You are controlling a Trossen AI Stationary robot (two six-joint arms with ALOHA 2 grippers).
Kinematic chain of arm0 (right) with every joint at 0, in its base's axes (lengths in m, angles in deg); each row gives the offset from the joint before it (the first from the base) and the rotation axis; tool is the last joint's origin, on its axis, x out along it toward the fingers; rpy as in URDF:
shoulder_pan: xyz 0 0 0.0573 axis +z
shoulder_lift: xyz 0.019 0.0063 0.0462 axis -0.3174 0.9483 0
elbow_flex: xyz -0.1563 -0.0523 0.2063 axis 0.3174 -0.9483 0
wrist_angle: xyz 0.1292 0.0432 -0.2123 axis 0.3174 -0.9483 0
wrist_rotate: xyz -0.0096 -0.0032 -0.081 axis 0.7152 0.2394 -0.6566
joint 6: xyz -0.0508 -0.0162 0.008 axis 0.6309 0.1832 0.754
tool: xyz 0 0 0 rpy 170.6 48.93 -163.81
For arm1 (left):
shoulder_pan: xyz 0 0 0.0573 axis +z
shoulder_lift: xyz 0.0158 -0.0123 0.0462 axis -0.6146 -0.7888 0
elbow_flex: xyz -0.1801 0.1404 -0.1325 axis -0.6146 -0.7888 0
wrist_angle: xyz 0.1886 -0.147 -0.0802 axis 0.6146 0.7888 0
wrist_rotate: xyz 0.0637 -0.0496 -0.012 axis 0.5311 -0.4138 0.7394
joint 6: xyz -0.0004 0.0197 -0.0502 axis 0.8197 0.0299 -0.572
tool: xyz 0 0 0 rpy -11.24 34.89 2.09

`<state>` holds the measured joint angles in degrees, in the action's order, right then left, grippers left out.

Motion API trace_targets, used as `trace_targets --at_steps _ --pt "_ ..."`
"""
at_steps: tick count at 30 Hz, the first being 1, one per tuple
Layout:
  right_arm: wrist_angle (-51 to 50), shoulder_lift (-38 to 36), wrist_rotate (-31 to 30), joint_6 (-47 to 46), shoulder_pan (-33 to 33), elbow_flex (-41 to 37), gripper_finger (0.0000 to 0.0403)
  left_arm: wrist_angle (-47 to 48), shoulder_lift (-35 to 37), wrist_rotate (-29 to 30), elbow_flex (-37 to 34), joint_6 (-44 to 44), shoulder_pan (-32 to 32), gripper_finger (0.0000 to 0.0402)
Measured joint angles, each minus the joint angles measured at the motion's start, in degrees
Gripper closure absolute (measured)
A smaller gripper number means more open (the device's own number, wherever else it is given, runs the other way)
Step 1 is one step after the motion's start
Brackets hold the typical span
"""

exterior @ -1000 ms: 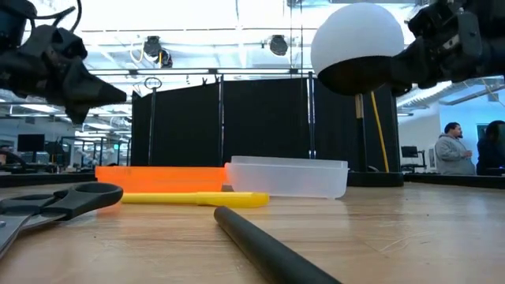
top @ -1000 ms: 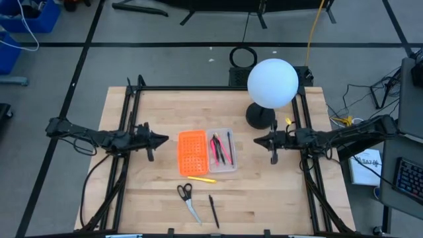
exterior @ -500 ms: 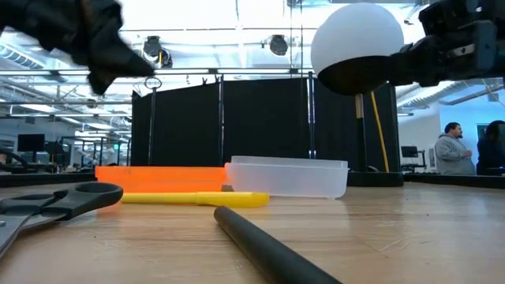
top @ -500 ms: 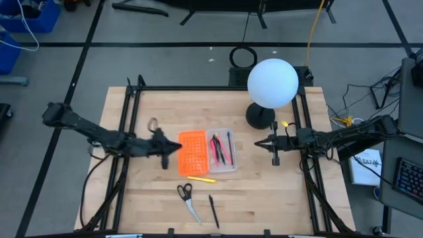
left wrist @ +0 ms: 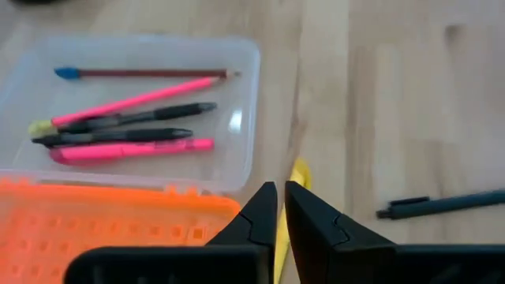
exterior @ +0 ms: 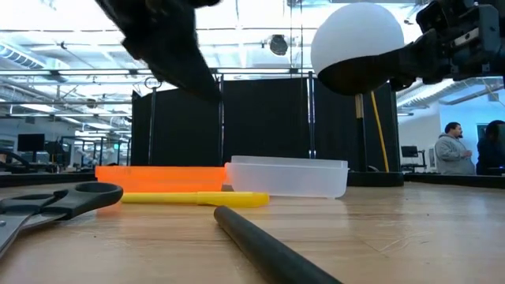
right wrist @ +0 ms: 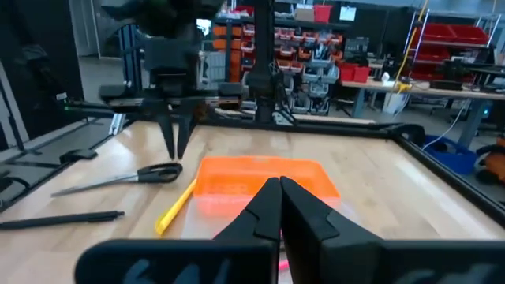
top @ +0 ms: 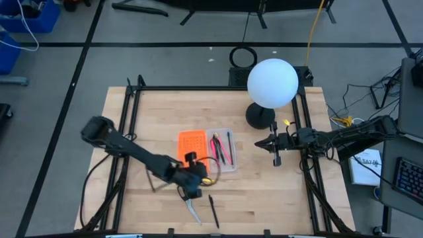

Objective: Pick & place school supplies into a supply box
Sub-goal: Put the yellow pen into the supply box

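Inside the supply box (left wrist: 245,102): pink, black and reddish-brown pens (left wrist: 126,126).

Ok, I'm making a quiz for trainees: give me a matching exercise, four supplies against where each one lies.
Things:
1. pink pen
2. yellow pen
3. scissors
4. black pen

Places:
A. on the table, just right of the scissors
B. inside the clear tray
C. on the table beside the box, on its near side
D. on the table, partly under the left tool

Pairs: 1-B, 2-C, 3-D, 4-A
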<state>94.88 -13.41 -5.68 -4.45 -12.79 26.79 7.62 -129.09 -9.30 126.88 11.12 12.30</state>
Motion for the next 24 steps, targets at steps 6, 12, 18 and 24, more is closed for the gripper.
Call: trace_targets --at_steps 6,12,18,24 --pt "-0.04 0.00 -0.04 1.12 0.00 0.02 0.0403 13.54 -9.87 -2.12 10.58 0.00 -0.75 0.0311" --pt "-0.04 0.00 -0.11 2.04 0.00 0.02 0.0403 20.84 -13.66 -4.73 13.64 3.94 -1.66 0.0264" --pt "-0.52 0.00 -0.16 2.41 0.00 0.02 0.0403 20.04 -14.43 -5.57 13.55 7.33 -3.06 0.0256" --pt "-0.85 0.00 -0.14 1.38 0.00 0.02 0.0403 19.79 -14.43 -4.15 13.55 5.94 -2.88 0.0256"
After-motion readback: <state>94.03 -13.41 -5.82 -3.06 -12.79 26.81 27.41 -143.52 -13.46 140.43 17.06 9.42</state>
